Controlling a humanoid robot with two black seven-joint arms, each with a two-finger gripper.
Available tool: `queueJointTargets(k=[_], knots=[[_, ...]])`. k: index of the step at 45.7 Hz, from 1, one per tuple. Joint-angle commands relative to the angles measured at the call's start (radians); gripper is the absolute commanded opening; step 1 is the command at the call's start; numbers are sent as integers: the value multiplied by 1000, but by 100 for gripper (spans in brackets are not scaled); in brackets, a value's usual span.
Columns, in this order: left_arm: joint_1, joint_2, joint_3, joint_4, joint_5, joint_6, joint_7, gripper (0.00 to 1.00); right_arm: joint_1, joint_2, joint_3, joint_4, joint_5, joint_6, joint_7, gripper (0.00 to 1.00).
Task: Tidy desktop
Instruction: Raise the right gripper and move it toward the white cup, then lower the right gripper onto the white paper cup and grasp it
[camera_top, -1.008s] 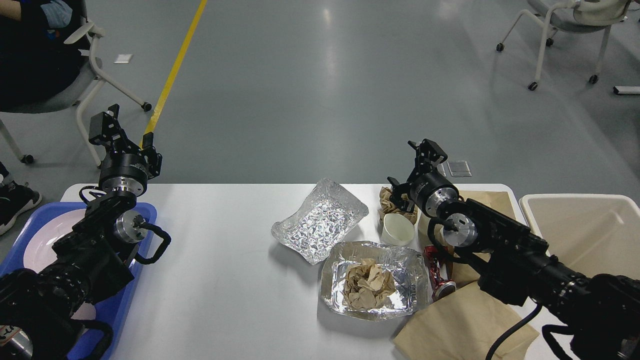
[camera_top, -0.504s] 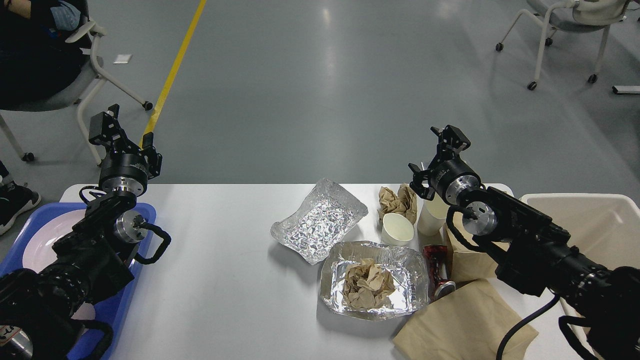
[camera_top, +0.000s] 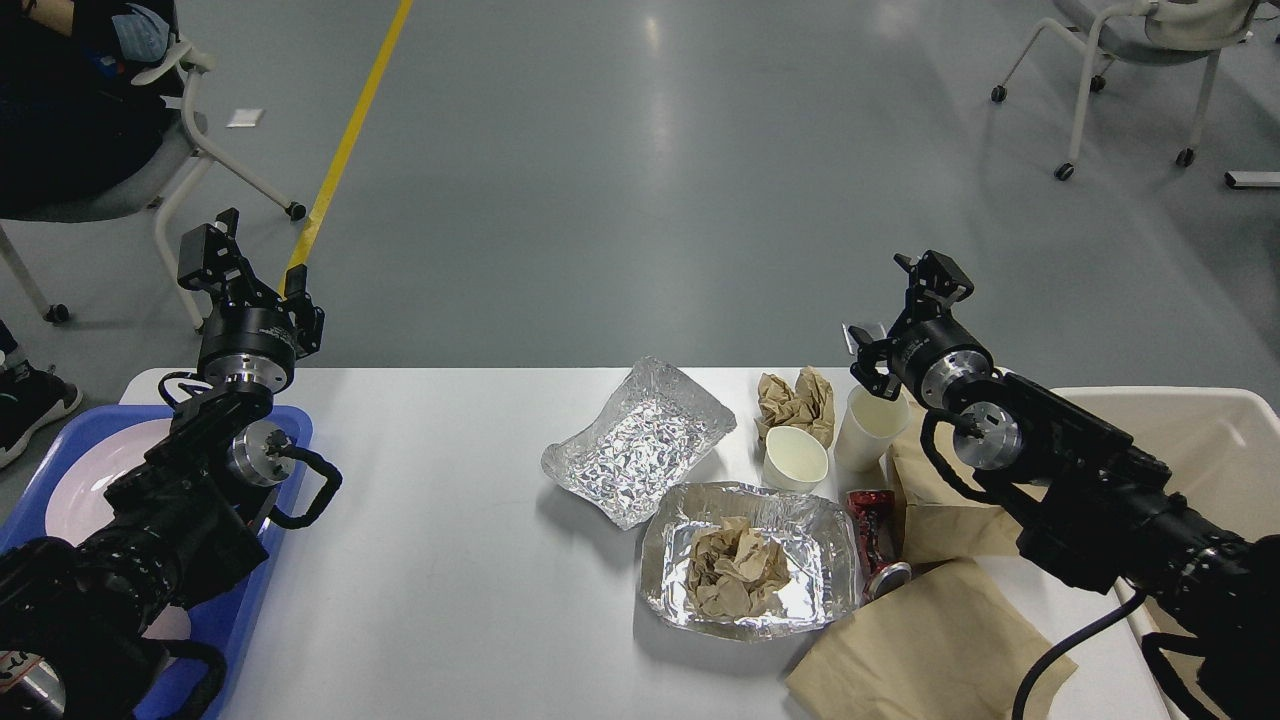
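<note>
White rectangular desktop (camera_top: 450, 560) fills lower frame, long axis left-right. Clutter sits right of centre: foil trays (camera_top: 745, 560), brown paper bags (camera_top: 930, 650), white paper cups (camera_top: 872, 428). My right gripper (camera_top: 925, 285) is nearer, just above the cups; left gripper (camera_top: 222, 250) is upper left. Both grippers are open.

the surface (camera_top: 450, 560) is a large white rectangular top, smooth and matte, with rounded far corners. it fills the lower half of the frame, its far edge running level across the middle and its near part cut off by the bottom edge. its centre-left stretch lies bare, and clutter sits on the centre-right part.
</note>
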Motion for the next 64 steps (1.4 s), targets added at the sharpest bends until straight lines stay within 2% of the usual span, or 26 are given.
queueJointTargets(k=[1,7,38,42,46,49,51,64], knots=[[-1,0,0,0,0,0,0,96,-11,-15,11,-7,6,-5,0,100],[-1,0,0,0,0,0,0,96,-16,-11,6,-42,9,6,8,100],[-1,0,0,0,0,0,0,96,27,-41,-2,-27,6,23,11,100],[-1,0,0,0,0,0,0,96,38,-82,-2,-12,6,86,11,100],[1,0,0,0,0,0,0,96,31,-113,-22,27,-6,213,3,100],[-1,0,0,0,0,0,0,96,29,-139,-66,31,-13,291,-1,100],[-1,0,0,0,0,0,0,96,38,-157,-121,30,-19,307,-1,100],[-1,0,0,0,0,0,0,96,213,-212,-566,30,-91,310,-6,100]])
